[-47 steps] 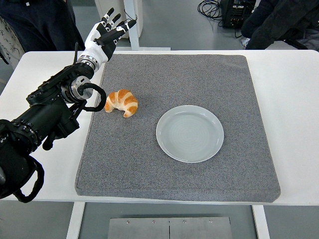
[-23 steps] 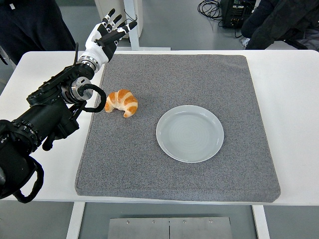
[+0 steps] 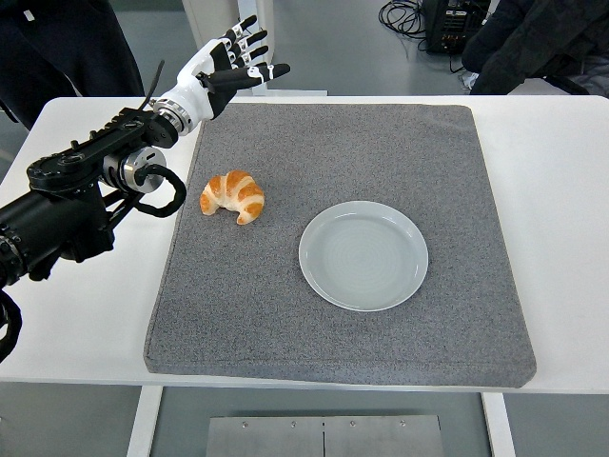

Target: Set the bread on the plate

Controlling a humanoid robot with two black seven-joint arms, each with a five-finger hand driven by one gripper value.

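A golden croissant [image 3: 232,196] lies on the left part of the grey mat [image 3: 343,143]. To its right, apart from it, sits an empty pale grey plate [image 3: 363,255]. My left hand [image 3: 231,69], white with black joints, is raised above the mat's far left corner, well behind and above the croissant. Its fingers are spread and hold nothing. The black left arm [image 3: 86,190] runs in from the left edge. My right arm does not show.
The mat lies on a white table [image 3: 561,190]. People in dark clothes stand beyond the table's far edge at the top left [image 3: 57,48] and top right [image 3: 533,43]. Cables lie on the floor at the top.
My left hand has swung to the right, over the mat's far left corner, with its fingers turning to point right. The forearm has pulled back leftward. Croissant and plate have not moved.
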